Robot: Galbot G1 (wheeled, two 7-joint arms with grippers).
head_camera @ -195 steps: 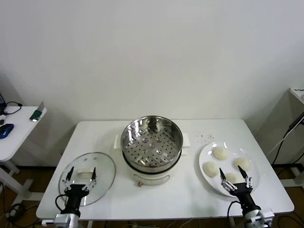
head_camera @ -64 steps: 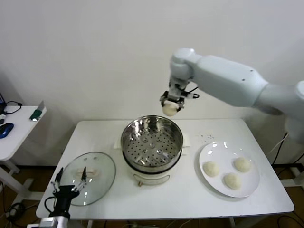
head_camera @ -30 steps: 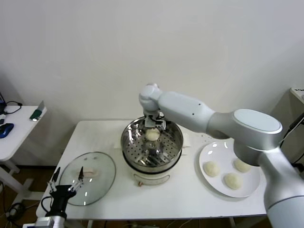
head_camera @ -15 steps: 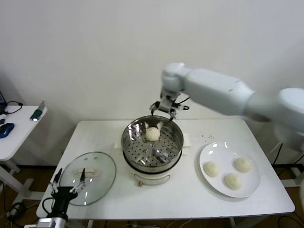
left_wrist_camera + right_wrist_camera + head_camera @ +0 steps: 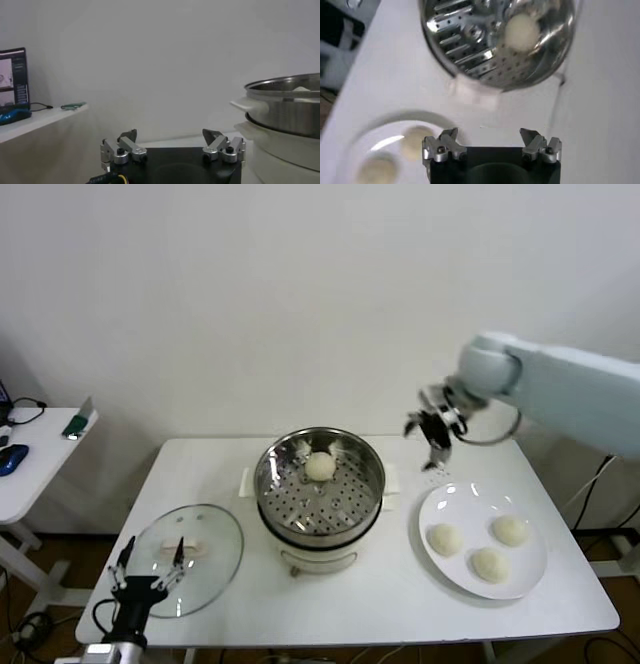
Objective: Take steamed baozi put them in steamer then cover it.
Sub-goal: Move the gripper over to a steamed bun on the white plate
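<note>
While hanging in the air above the far right of the worktop (image 5: 400, 584), between steamer and plate, right gripper (image 5: 432, 432) spread wide and holding nothing, both fingers (image 5: 442, 145) apart with only white surface between them in the right wrist view. Over at the centre, steamer (image 5: 320, 484): shiny steel pot on a white base, perforated tray showing, lid off. Inside it, one steamed baozi (image 5: 320, 467) sitting on the tray toward the far side, pale and round, clear of the gripper; same bun seen from above in the right wrist view (image 5: 522, 32), resting against the holes of the tray with the steel wall curving around it. On the right, white plate (image 5: 530, 579) carrying three more baozi (image 5: 444, 538), lying apart from one another, one near the plate's left edge, one toward the right, one at the near side. On the near left, cover (image 5: 185, 559) lying flat on the worktop, glass dome with metal rim, white handle up. Just over the cover's near edge, left gripper (image 5: 148, 569) parked well above the worktop, fingers wide apart and empty. From the left wrist view, same open fingers (image 5: 120, 150) and the steamer's steel rim and white handle beyond. Far left, a white side table (image 5: 40, 464) with small items.
</note>
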